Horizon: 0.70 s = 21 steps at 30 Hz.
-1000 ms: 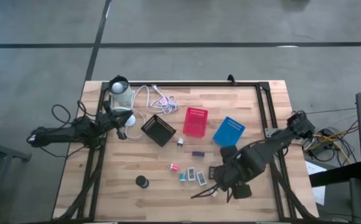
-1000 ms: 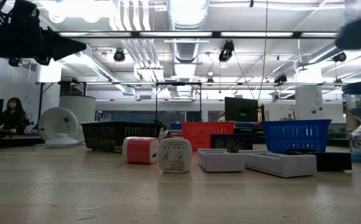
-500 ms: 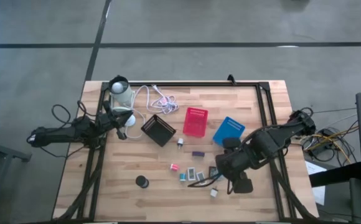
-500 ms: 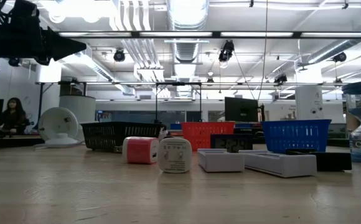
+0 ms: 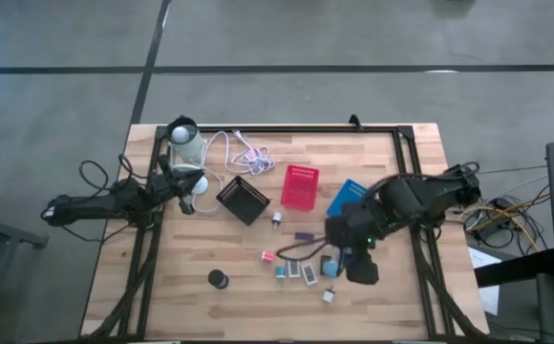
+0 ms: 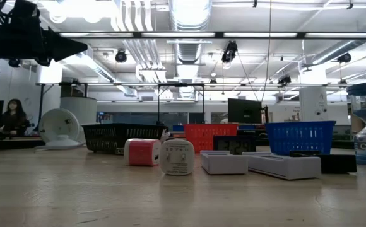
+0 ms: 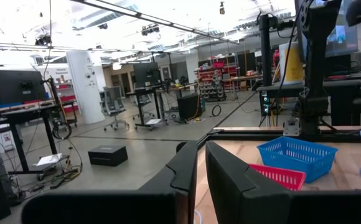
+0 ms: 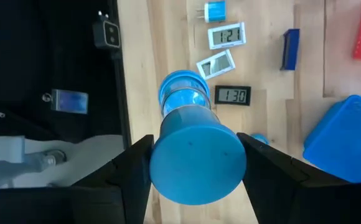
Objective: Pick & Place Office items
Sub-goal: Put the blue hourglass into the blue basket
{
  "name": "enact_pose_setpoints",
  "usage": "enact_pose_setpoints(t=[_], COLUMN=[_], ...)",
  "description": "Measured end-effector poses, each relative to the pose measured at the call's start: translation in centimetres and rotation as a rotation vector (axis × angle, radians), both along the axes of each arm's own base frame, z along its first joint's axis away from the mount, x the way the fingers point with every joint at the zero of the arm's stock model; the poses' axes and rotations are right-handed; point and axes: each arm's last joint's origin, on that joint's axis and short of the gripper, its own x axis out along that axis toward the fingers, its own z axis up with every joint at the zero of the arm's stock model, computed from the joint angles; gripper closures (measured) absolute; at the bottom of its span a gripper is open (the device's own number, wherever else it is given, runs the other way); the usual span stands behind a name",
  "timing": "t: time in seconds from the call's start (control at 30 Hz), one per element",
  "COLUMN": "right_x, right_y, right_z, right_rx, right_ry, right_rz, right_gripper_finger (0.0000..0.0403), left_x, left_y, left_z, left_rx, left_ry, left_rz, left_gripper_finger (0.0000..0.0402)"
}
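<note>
In the high view, the left arm lay stretched out low along the left edge of the tabletop point(image 5: 162, 287), its left tool point(image 5: 183, 182) resting near the white lamp point(image 5: 185, 143); the right arm was folded in from the right, its right tool point(image 5: 339, 260) over the scattered office items, just in front of the blue bin point(image 5: 351, 199). The black bin point(image 5: 244, 199) and red bin point(image 5: 299, 186) stood beside each other behind the items; nothing could be made out inside any of the three bins. A black-capped hourglass stood apart toward the front left. In the low view, a pink block point(image 6: 142, 152), a white block point(image 6: 177, 156) and flat white pieces point(image 6: 224, 162) stood in a row on the tabletop, with the three bins behind them. In the left wrist view, the left tool's fingers point(image 7: 187, 171) stood nearly together with a narrow gap, holding nothing. In the right wrist view, the right tool's fingers point(image 8: 131, 163) gripped a pale-blue hourglass-shaped piece point(image 8: 190, 140) on both sides, raised above three small digital clocks point(image 8: 227, 35) on the tabletop.
</note>
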Motion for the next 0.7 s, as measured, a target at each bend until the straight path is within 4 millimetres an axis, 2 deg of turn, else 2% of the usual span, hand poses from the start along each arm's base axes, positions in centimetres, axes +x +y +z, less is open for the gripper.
enact_pose_setpoints(t=[0.2,0.43,0.57,0.7], right_x=[0.5,0.7,0.9,1.1], right_y=[-1.9,-2.9,-3.3,-4.6], right_z=[0.9,1.4,1.3,0.8], right_rx=[0.004,0.005,-0.005,-0.032], right_ry=[-0.050,-0.079,-0.081,-0.074], right_rz=[-0.008,-0.011,-0.002,-0.004], right_gripper_finger=[0.0199,0.0199,0.0199,0.0199], left_x=[0.0,0.0,0.0,0.0], left_y=[0.0,0.0,0.0,0.0], left_z=[0.0,0.0,0.0,0.0], left_rx=[0.005,0.006,0.006,0.006], left_ry=[0.003,0.003,0.003,0.003], left_rz=[0.001,0.001,0.002,0.002], left_gripper_finger=[0.0362,0.0362,0.0362,0.0362])
